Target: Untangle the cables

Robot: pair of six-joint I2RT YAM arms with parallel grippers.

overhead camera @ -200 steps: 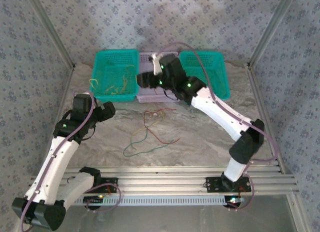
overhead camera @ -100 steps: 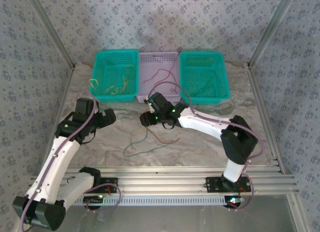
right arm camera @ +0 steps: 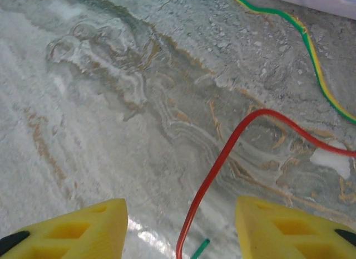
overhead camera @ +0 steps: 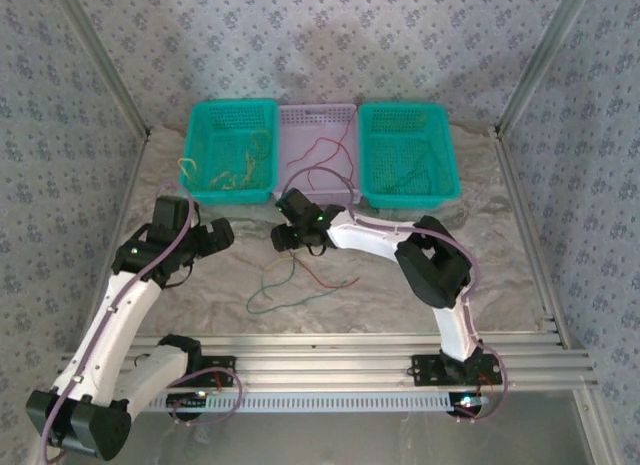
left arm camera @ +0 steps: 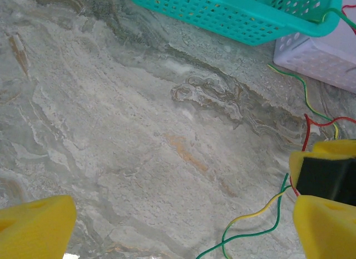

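Hovering my right hand over the surface, released, fingers straddling the red cable, green-yellow cable nearby. Left hand is released too. Right arm's dropped from the baskets since a second ago.

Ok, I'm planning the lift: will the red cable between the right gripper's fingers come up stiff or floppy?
Probably floppy: the red cable lies in loose curves. Likely very light, being thread-thin next to the right gripper. It may tug the green-yellow cable along; they look entangled.
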